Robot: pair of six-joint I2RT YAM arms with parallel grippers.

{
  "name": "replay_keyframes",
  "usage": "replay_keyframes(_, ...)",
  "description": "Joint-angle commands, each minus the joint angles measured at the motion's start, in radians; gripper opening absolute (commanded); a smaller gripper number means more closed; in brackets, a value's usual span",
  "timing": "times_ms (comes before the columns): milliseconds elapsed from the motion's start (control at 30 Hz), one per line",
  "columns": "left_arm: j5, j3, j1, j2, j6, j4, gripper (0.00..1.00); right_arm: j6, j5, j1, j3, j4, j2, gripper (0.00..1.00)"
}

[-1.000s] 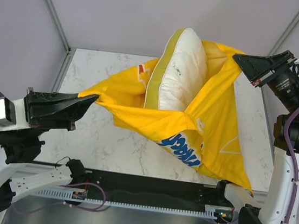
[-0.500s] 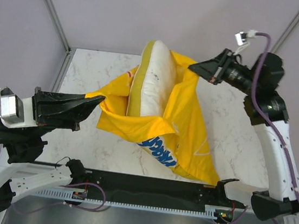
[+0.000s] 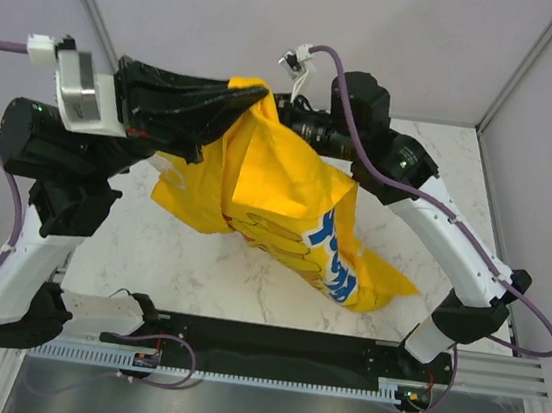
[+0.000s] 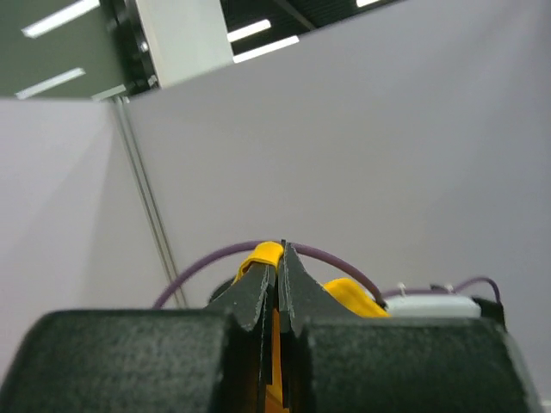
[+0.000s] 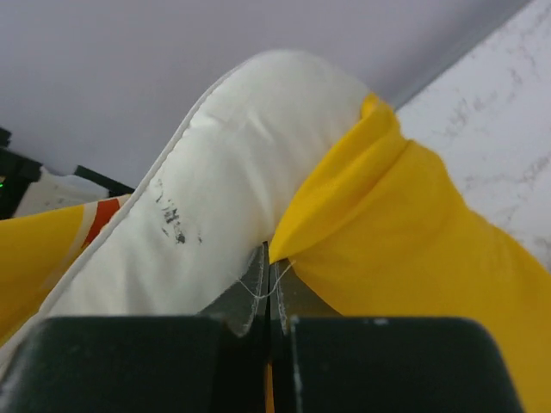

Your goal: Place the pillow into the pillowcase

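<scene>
Yellow pillowcase (image 3: pixel 278 187) hangs in the air betw. both raised arms, above the marble table (image 3: pixel 245 293); its top edge is bunched high at the back and the cloth drapes down twd. the front-right; blue lettering (image 3: pixel 335 259) runs along the lower part; low corner sits near the tabletop, touching or not I can't tell.

L gripper (image 4: pixel 277 258): fingers pressed tight together w/ a fold of yellow cloth pinched betw. them and poking out above the tips; a purple cable (image 4: pixel 198 267) arcs behind it.

R gripper (image 5: pixel 269 258): fingers likewise closed, clamped on a gathered edge of the yellow cloth, w/ loose threads across the tips; in the top view its tip is hidden behind the fabric.

Contents: the pillow (image 5: pixel 215 172) is inside the case but not fully; in the R wrist view its plump white end bulges out over the clamped edge, w/ cloth wrapped up its right side and more yellow at lower left; dark smudges (image 5: pixel 170 219) mark its face; in the top view the pillow is covered by the cloth, so how deep it sits I can't tell.
</scene>
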State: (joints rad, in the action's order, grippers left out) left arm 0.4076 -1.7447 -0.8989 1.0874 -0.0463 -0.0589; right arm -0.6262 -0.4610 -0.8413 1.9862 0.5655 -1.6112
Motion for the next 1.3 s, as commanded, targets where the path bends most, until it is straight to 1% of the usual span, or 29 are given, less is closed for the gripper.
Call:
replay_keyframes(0, -0.03, -0.297, -0.003, 0.069, 0.106, -0.03, 0.02, 0.028, 0.007, -0.038, 0.292, 0.022, -0.033, 0.0)
replay_keyframes(67, -0.102, -0.421, -0.003, 0.172, 0.176, -0.001, 0.02, 0.019, 0.031, -0.035, 0.402, 0.051, -0.11, 0.0)
replay_keyframes(100, -0.186, -0.512, -0.003, 0.207, 0.2, 0.005, 0.02, 0.01, 0.042, -0.027, 0.49, 0.051, -0.148, 0.0)
replay_keyframes(133, -0.219, -0.551, -0.003, 0.26, 0.253, 0.005, 0.02, -0.004, 0.071, -0.016, 0.517, 0.036, -0.16, 0.0)
replay_keyframes(200, -0.301, -0.629, -0.003, 0.314, 0.308, 0.005, 0.02, -0.041, 0.096, 0.036, 0.485, -0.004, -0.141, 0.0)
replay_keyframes(267, -0.354, -0.627, -0.002, 0.371, 0.402, -0.013, 0.02, -0.093, 0.146, 0.085, 0.401, -0.059, -0.104, 0.0)
replay_keyframes(333, -0.405, -0.581, 0.018, 0.402, 0.451, -0.025, 0.02, -0.112, 0.185, 0.157, 0.23, -0.084, -0.047, 0.0)
replay_keyframes(367, -0.427, -0.549, 0.07, 0.423, 0.444, -0.032, 0.02, -0.112, 0.202, 0.175, 0.164, -0.093, -0.029, 0.0)
replay_keyframes(400, -0.412, -0.458, 0.106, 0.428, 0.392, -0.044, 0.02, -0.109, 0.211, 0.214, 0.016, -0.108, 0.003, 0.0)
replay_keyframes(433, -0.388, -0.391, 0.144, 0.43, 0.352, -0.077, 0.02, -0.112, 0.223, 0.231, -0.069, -0.145, 0.02, 0.0)
replay_keyframes(467, -0.365, -0.318, 0.222, 0.431, 0.308, -0.173, 0.02, -0.128, 0.234, 0.248, -0.161, -0.179, 0.042, 0.0)
replay_keyframes(500, -0.318, -0.194, 0.256, 0.454, 0.263, -0.238, 0.02, -0.15, 0.237, 0.29, -0.367, -0.229, 0.089, 0.0)
replay_keyframes(533, -0.294, -0.156, 0.281, 0.479, 0.165, -0.284, 0.02, -0.17, 0.239, 0.312, -0.477, -0.353, 0.115, 0.0)
replay_keyframes(567, -0.27, -0.144, 0.302, 0.521, 0.127, -0.33, 0.02, -0.193, 0.239, 0.335, -0.578, -0.419, 0.14, 0.04)
replay_keyframes(600, -0.198, -0.189, 0.302, 0.619, 0.102, -0.331, 0.02, -0.193, 0.246, 0.387, -0.733, -0.47, 0.183, 0.1)
replay_keyframes(667, -0.088, -0.281, 0.285, 0.742, 0.056, -0.323, 0.02, -0.163, 0.278, 0.453, -0.812, -0.489, 0.221, 0.1)
replay_keyframes(700, -0.07, -0.38, 0.276, 0.794, 0.018, -0.323, 0.02, -0.147, 0.289, 0.534, -0.852, -0.48, 0.265, 0.1)
replay_keyframes(733, -0.058, -0.427, 0.266, 0.892, -0.015, -0.325, 0.02, -0.126, 0.307, 0.576, -0.857, -0.436, 0.286, 0.11)
replay_keyframes(767, -0.05, -0.468, 0.235, 0.928, -0.024, -0.326, 0.02, -0.101, 0.317, 0.618, -0.854, -0.406, 0.303, 0.11)
replay_keyframes(800, -0.044, -0.524, 0.22, 0.966, -0.03, -0.346, 0.02, -0.051, 0.321, 0.699, -0.839, -0.377, 0.33, 0.18)
replay_keyframes(867, -0.047, -0.538, 0.155, 1.026, -0.026, -0.386, 0.02, -0.014, 0.349, 0.767, -0.816, -0.288, 0.336, 0.4)
replay_keyframes(900, -0.049, -0.532, 0.131, 1.039, -0.02, -0.422, 0.02, 0.0, 0.352, 0.824, -0.801, -0.265, 0.33, 0.55)
replay_keyframes(967, -0.046, -0.513, 0.054, 1.065, -0.003, -0.45, 0.02, -0.001, 0.387, 0.882, -0.796, -0.202, 0.329, 0.71)
replay_keyframes(1033, -0.05, -0.458, 0.005, 1.065, 0.042, -0.492, 0.02, -0.03, 0.444, 0.944, -0.826, -0.185, 0.359, 0.76)
replay_keyframes(1067, -0.073, -0.405, -0.032, 1.057, 0.045, -0.513, 0.02, -0.033, 0.517, 0.959, -0.839, -0.182, 0.375, 0.84)
replay_keyframes(1100, -0.081, -0.38, -0.043, 1.054, 0.045, -0.536, 0.04, -0.033, 0.559, 0.979, -0.852, -0.179, 0.408, 0.87)
replay_keyframes(1167, -0.084, -0.36, -0.058, 1.069, 0.031, -0.57, 0.09, -0.027, 0.661, 0.99, -0.84, -0.135, 0.434, 0.89)
replay_keyframes(1233, -0.099, -0.378, -0.06, 1.092, 0.034, -0.538, 0.27, -0.021, 0.766, 0.993, -0.808, -0.101, 0.467, 0.91)
replay_keyframes(1267, -0.142, -0.394, -0.06, 1.111, 0.04, -0.52, 0.51, -0.011, 0.769, 0.992, -0.804, -0.102, 0.48, 0.91)
